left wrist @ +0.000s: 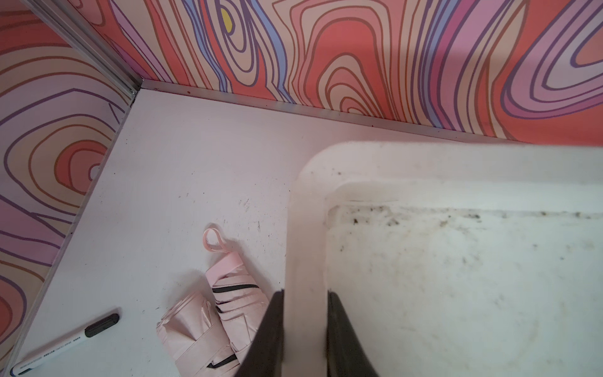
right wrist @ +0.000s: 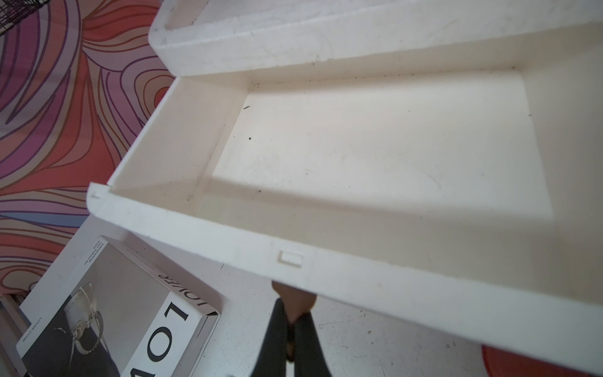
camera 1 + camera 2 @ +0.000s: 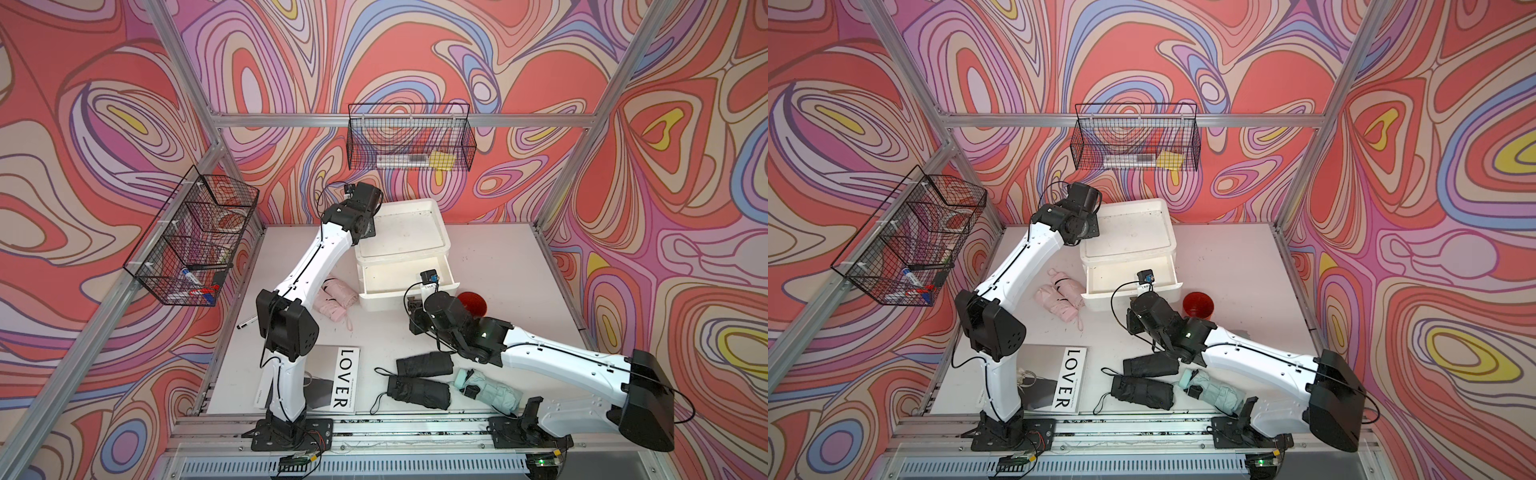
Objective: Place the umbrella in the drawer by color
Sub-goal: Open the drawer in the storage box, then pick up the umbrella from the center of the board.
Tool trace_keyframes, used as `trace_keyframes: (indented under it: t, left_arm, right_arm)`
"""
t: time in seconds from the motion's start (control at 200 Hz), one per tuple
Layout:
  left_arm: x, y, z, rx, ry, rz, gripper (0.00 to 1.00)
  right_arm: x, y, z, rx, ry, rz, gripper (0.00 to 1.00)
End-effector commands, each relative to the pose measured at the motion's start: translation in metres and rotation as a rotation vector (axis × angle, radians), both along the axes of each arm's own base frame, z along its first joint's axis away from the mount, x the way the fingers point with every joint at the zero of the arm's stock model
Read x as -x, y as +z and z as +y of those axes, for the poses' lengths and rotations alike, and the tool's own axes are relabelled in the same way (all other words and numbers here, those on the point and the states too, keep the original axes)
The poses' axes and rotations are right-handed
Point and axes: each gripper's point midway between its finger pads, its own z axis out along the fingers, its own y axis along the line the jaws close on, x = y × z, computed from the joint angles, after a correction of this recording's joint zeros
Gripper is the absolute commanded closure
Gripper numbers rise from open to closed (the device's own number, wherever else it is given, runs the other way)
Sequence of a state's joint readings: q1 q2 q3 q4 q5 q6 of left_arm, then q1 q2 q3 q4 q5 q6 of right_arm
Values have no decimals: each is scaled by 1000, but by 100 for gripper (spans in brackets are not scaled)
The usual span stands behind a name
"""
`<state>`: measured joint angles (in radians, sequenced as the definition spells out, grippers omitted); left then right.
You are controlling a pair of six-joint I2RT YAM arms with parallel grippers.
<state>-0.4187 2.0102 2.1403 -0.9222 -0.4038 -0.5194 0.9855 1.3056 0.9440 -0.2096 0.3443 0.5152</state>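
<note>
- Umbrellas in both top views all lie on the surface (image 3: pixel 498 257). The pink umbrellas (image 3: pixel 334 297) are beside the drawer unit (image 3: pixel 399 255), and the black umbrellas (image 3: pixel 417 392) and mint umbrella (image 3: pixel 486 388) are near the front edge. The drawer (image 3: pixel 399 299) stands pulled out and empty, so opening looks done and sorting by color not yet begun.
- Left wrist view: the left fingers (image 1: pixel 267 336) clamp the unit's top rim (image 1: pixel 305 261), apparently steadying it. The pink umbrellas (image 1: pixel 208 326) lie just beside it, untouched.
- Right wrist view: the right fingers (image 2: pixel 274 342) are pressed together below the drawer's front lip (image 2: pixel 359 277), tips at a small brown piece (image 2: pixel 293 302). Whether they pinch it I cannot tell. The drawer floor is bare.
</note>
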Motion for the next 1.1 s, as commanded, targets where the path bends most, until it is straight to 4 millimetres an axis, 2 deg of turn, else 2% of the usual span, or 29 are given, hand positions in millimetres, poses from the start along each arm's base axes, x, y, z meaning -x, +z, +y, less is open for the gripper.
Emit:
trace_keyframes:
  t: [0.0, 0.34, 0.431, 0.491, 0.556, 0.686, 0.851, 0.971, 1.097]
  left_arm:
    - [-31, 22, 7, -18, 102, -173, 91]
    - [-46, 21, 8, -29, 125, -224, 91]
    - [-48, 19, 6, -24, 121, -227, 89]
    - [-50, 18, 6, -28, 115, -227, 89]
    - [-51, 17, 4, -32, 102, -233, 89]
    - [-54, 18, -2, -23, 60, -253, 87]
    - [-57, 16, -8, -10, 26, -262, 83]
    - [-57, 23, -9, -12, 7, -273, 73]
    - [-51, 48, -12, -7, -57, -320, 48]
  right_arm:
    - [20, -7, 4, 21, 78, 39, 100]
    - [15, -10, 6, 41, 71, 21, 100]
    - [12, -12, 7, 63, 68, 20, 86]
    - [12, -8, 8, 67, 78, 14, 76]
    - [13, 0, 5, 74, 82, 4, 69]
    - [17, 18, -7, 112, 84, -18, 62]
    - [28, 39, -23, 152, 97, -8, 59]
    - [33, 44, -47, 182, 18, 49, 59]
    - [36, 38, -86, 224, -159, 107, 56]
